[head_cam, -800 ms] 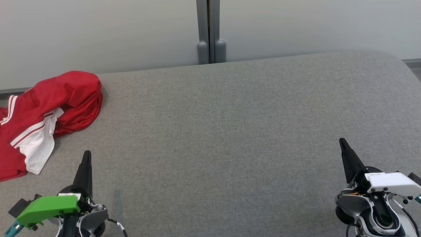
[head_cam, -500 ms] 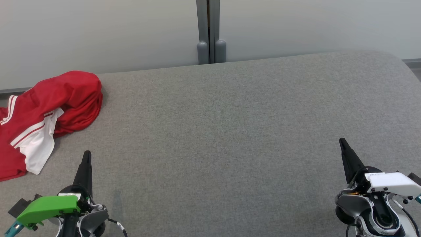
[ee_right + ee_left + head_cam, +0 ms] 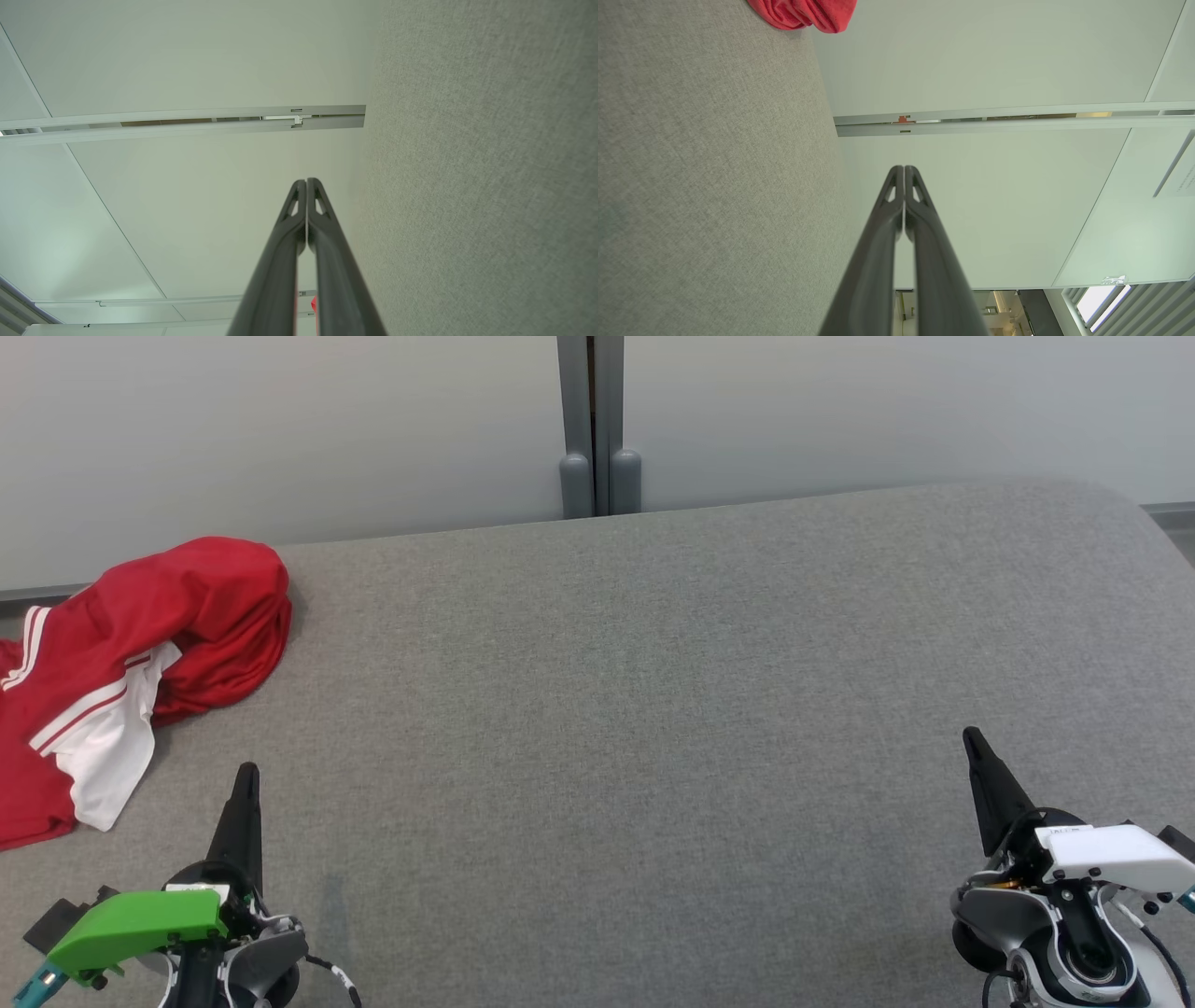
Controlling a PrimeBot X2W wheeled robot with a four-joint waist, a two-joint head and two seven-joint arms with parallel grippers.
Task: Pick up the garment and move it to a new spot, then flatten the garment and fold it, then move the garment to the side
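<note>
Grey fabric counter (image 3: 635, 709) running wide, pale wall panels (image 3: 840, 411) behind it, a grey post (image 3: 594, 429) splitting them at the far edge. Nothing is in contact yet, folks.

The garment (image 3: 140, 653), red with white stripes and a white panel, sits bunched at the far left of the counter. It is heaped on itself and runs off the left side of the head view. The left wrist view catches a red corner of it (image 3: 803, 14) at the top.

The left gripper (image 3: 246, 784) is parked low on the left, fingers (image 3: 903, 205) pressed together and holding nothing. It is near the garment but clearly apart from it. The right gripper (image 3: 976, 751) sits well away on the right, its fingers (image 3: 306, 210) also closed and empty.

Why this layout? My read is a ready pose. Both arms hang back at the sides, leaving the broad middle bare as the likely new spot. The left arm looks best placed for the pick, and its fingers would have to part first.

As for writing, a green cover (image 3: 131, 919) caps the left wrist and a white cover (image 3: 1111, 854) the right. That white one carries a small white label, too tiny to read. A wall sign (image 3: 1181, 177) in the left wrist view has print I can't make out either.
</note>
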